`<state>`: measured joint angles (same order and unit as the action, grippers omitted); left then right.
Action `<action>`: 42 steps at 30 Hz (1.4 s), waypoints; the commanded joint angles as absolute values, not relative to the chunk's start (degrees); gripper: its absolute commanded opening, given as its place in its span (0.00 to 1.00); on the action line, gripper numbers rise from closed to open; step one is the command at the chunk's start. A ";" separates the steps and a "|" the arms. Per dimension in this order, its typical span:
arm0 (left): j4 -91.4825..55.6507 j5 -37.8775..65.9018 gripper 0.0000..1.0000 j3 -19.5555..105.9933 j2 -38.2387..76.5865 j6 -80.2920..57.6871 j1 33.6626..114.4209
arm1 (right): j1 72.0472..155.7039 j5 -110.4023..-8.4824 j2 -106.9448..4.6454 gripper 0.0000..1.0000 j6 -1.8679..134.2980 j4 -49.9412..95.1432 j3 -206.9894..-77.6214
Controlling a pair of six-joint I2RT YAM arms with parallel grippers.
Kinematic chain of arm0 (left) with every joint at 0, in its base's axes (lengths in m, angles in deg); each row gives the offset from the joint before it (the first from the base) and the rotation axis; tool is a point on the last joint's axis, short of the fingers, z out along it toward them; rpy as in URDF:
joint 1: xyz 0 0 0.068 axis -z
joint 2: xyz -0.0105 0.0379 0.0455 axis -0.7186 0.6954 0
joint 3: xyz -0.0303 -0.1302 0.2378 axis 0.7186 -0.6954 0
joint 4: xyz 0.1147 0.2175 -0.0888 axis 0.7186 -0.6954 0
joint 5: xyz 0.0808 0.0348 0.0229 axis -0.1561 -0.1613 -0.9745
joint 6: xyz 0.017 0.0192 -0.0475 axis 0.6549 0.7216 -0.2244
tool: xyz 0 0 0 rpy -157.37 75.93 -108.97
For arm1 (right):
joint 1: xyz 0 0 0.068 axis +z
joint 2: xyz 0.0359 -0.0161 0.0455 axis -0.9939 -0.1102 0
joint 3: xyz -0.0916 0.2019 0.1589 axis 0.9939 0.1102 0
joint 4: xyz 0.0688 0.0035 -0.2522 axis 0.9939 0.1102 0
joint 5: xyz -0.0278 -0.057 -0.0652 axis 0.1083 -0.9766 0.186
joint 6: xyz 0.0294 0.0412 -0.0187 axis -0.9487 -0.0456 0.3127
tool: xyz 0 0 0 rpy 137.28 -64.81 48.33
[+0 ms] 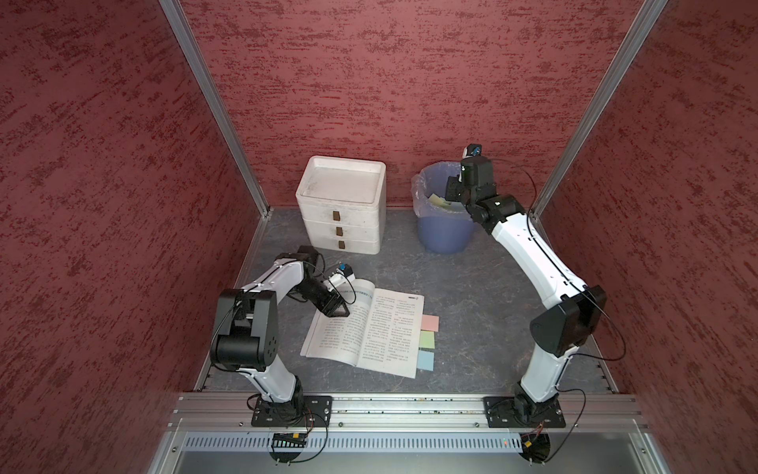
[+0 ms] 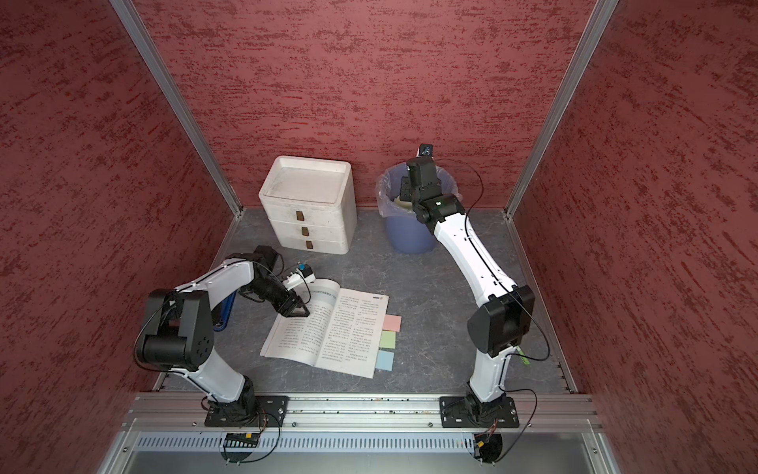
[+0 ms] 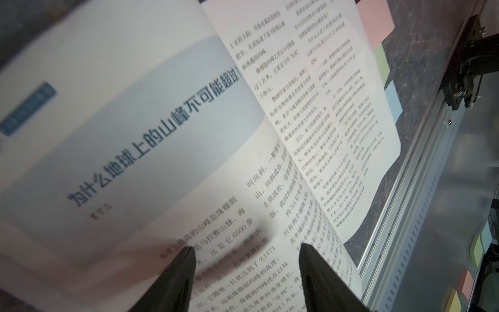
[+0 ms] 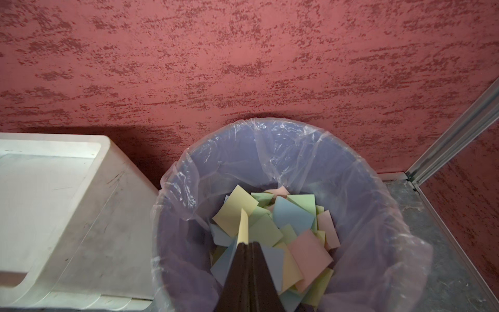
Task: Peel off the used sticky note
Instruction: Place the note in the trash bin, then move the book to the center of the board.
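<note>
An open book (image 1: 369,332) (image 2: 328,332) lies on the grey table. Pink (image 1: 430,322), green (image 1: 426,340) and blue (image 1: 425,361) sticky notes stick out from its right page edge. My left gripper (image 1: 338,314) (image 2: 296,314) (image 3: 247,247) hovers open just over the book's left page (image 3: 162,108), with nothing between its fingers. My right gripper (image 4: 248,243) (image 1: 451,193) hangs over the mouth of the blue bin (image 1: 443,234). It is shut, and a yellow sticky note (image 4: 243,227) stands edge-on out of its tips.
The bin, lined with a clear bag (image 4: 270,127), holds several discarded coloured notes (image 4: 305,251). A white three-drawer unit (image 1: 342,205) (image 4: 54,216) stands to its left at the back wall. Red walls enclose the table on three sides; an aluminium rail (image 1: 410,406) runs along the front.
</note>
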<state>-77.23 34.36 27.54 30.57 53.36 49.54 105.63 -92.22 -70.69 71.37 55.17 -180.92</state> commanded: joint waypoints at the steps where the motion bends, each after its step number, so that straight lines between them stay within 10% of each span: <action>1: -72.66 31.10 0.64 25.27 31.04 54.68 50.52 | 105.03 -96.04 -74.40 0.00 73.57 57.44 -186.74; 4: -71.72 30.74 0.61 24.52 31.64 54.45 50.57 | 104.98 -97.33 -78.11 0.06 74.59 58.64 -190.75; 12: -71.53 30.54 0.61 23.34 29.78 54.42 50.37 | 105.01 -99.36 -82.42 0.66 76.00 59.95 -197.57; 16: -73.61 31.99 0.61 23.57 27.29 54.84 50.13 | 105.22 -98.75 -81.75 0.76 75.48 61.68 -199.15; 22: -74.80 32.24 0.61 23.73 26.29 55.31 49.42 | 109.66 -99.09 -73.08 0.78 74.09 62.18 -190.46; 32: -74.86 29.56 0.54 22.76 28.20 56.38 46.03 | 125.15 -90.69 -44.11 0.76 56.80 53.48 -140.03; 42: -73.83 28.04 0.45 18.88 27.40 54.95 48.18 | 138.77 -76.33 -46.76 0.63 38.78 43.69 -119.12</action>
<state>-74.17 28.52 20.24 27.66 55.26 47.16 135.18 -81.24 -44.92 45.58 49.46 -120.27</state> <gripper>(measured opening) 0.452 0.632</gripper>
